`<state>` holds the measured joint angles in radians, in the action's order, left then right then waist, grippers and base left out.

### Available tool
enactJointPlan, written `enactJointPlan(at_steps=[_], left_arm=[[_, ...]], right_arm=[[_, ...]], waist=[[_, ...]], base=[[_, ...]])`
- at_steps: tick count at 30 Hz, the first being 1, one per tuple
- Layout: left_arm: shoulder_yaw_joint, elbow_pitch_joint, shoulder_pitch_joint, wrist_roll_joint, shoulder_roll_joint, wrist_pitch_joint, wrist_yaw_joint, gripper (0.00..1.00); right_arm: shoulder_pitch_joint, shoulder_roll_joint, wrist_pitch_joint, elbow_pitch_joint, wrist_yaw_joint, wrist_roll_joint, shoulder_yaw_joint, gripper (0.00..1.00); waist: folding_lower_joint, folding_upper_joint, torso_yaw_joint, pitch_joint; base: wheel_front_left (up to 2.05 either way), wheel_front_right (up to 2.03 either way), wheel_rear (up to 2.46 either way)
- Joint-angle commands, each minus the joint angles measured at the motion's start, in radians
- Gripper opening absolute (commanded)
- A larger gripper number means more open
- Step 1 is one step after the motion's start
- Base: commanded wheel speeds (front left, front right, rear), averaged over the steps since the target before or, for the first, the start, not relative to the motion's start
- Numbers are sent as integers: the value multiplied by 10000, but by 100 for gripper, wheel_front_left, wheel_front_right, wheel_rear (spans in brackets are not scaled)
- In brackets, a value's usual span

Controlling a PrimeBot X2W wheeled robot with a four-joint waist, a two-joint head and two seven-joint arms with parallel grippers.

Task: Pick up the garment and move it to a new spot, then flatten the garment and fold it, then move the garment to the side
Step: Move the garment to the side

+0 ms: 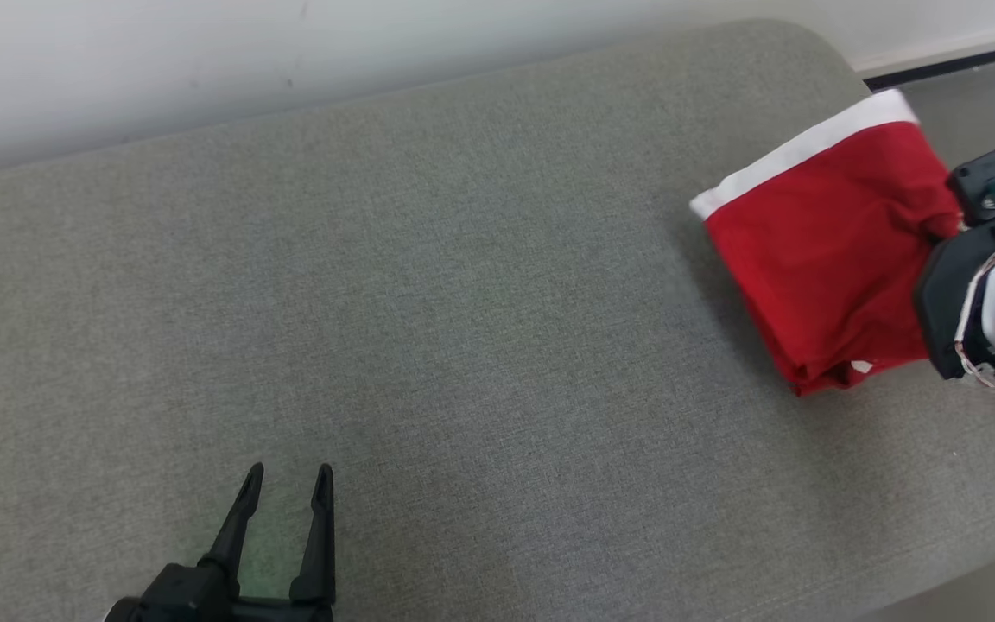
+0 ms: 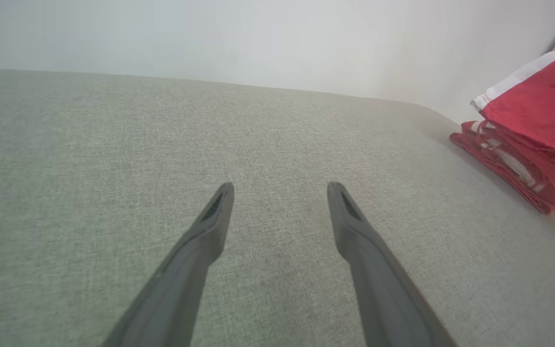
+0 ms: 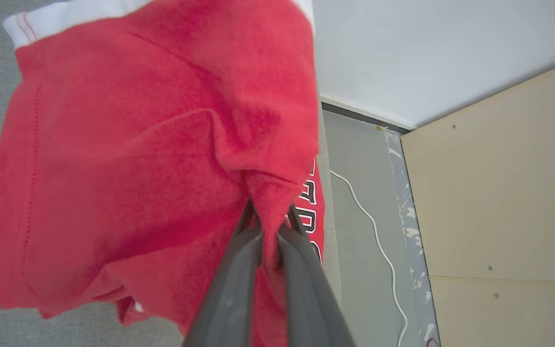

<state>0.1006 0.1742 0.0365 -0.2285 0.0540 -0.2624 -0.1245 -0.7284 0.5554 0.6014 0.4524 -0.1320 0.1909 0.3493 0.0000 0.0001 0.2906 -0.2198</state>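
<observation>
We saw the left gripper (image 1: 289, 473) low at the near left of the grey upholstered cushion (image 1: 480, 285), fingers pointing away from the robot and standing apart with nothing between them. The left wrist view showed the same gripper (image 2: 281, 188) with bare grey weave beneath it, on both sides and ahead as far as the white wall (image 2: 258, 38). From there rightward the cushion lay open across its whole middle, and its far edge ran along the wall (image 1: 204, 60) before rounding into the far right corner. The folded red garment (image 1: 826, 250) with its white band sat at that corner, well apart from the left gripper, and its right part seemed to reach past the cushion's right edge. From the left wrist the garment (image 2: 537, 140) showed as stacked layers, the lowest ones resting on the cushion. The right arm (image 1: 994, 294) came in from the right edge of the head view with its fingers hidden behind the cloth. The right wrist view showed what the head view did not: the right gripper (image 3: 269, 217) was clamped together on a pinched fold of the garment (image 3: 138, 168), with white lettering (image 3: 310, 207) just beside the fingers. Beyond the cloth were grey floor (image 3: 359, 202), a white cable (image 3: 378, 236) and a beige panel (image 3: 499, 193).
</observation>
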Motion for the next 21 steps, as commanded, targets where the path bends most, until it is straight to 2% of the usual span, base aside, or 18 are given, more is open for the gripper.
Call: enactJointPlan(at_steps=[1, 7, 15, 19, 20, 21], left_arm=[[20, -27, 142, 95, 105, -28, -57, 100], [180, -28, 377, 200, 405, -28, -48, 100], [425, -86, 716, 229, 700, -28, -58, 100], [568, -171, 889, 203, 769, -28, -61, 100], [586, -177, 923, 199, 781, -28, -61, 100], [602, -172, 944, 195, 776, -28, -60, 100]], right_arm=[[-63, -136, -274, 285, 26, -155, -374, 0], [-155, -480, -1191, 1326, 26, -676, -1473, 0], [-550, -420, -2328, 2669, 26, -1413, -2287, 0], [-561, -333, -2563, 3522, 26, -2429, -3015, 0], [-538, -331, -2691, 3609, 26, -2671, -3177, 38], [-486, -386, -2789, 3708, 26, -2812, -3326, 100]], waist=[[0, -1, 112, -252], [0, -1, -140, -693], [0, -1, -705, -1331], [0, -1, -1037, -1596], [0, -1, -1086, -1618], [0, -1, -1135, -1621]], base=[[0, 0, 0], [0, 0, 0], [0, 0, 0], [0, 0, 0], [0, 0, 0], [0, 0, 0]])
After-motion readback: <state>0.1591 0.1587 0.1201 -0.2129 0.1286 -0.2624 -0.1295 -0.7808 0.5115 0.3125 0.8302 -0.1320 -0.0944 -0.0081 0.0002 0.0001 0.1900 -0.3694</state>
